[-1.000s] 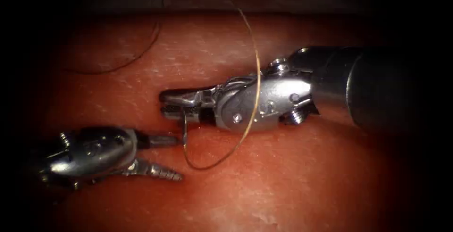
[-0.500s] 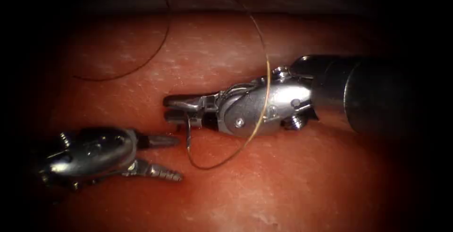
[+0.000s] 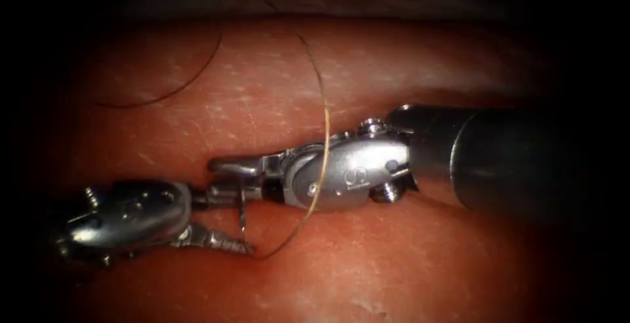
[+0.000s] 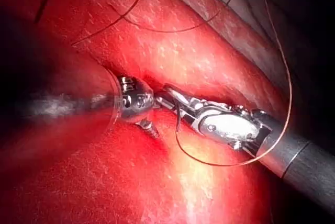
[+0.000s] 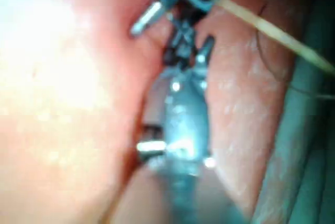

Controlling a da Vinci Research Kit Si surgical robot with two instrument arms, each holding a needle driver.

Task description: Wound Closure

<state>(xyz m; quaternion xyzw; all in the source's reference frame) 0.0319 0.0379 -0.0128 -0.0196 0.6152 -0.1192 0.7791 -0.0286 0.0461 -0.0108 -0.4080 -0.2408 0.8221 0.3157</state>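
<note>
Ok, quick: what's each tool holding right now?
Left tool: fingers open, holding nothing.
Right tool: fingers parted, needle hanging at the lower one, thread trailing.

This is a surgical training bench in a robotics lab. A slab of reddish tissue (image 3: pixel 394 264) fills the endoscope view under strong light with dark borders. Two thin metal wristed tools, the left tool (image 3: pixel 220 216) at 8 o'clock and the right tool (image 3: pixel 230 175) at 3 o'clock, work with fine thread (image 3: pixel 325 132).
</note>
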